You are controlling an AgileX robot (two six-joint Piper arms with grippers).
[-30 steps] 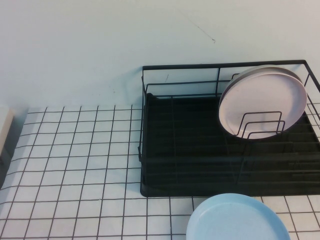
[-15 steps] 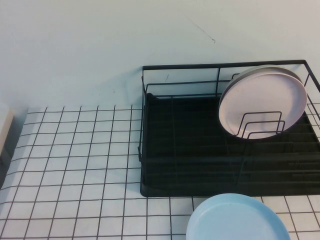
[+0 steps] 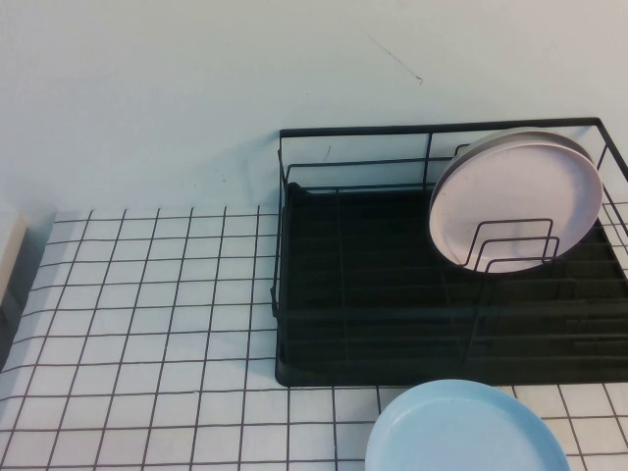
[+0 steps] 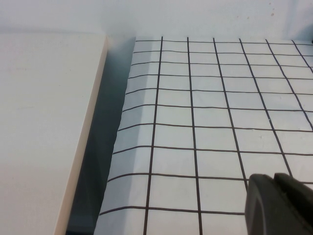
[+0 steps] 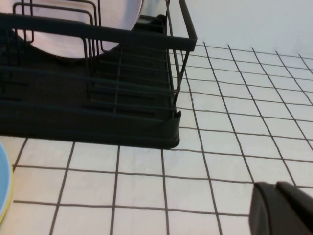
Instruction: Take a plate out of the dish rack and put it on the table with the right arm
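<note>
The light sky-blue plate (image 3: 466, 432) lies flat on the gridded table (image 3: 147, 294), just in front of the black wire dish rack (image 3: 432, 129). Its edge also shows in the right wrist view (image 5: 4, 181), with a yellowish rim beneath it. A pale pink plate (image 3: 515, 196) stands upright in the rack's right end. Neither arm shows in the high view. My right gripper (image 5: 275, 186) is shut and empty, low over the table beside the rack's corner (image 5: 171, 137). My left gripper (image 4: 273, 177) is shut and empty over the table's left part.
A cream board (image 4: 44, 122) lies off the table's left edge, with a dark gap between them; it also shows at the left edge of the high view (image 3: 8, 245). A pale wall stands behind the rack.
</note>
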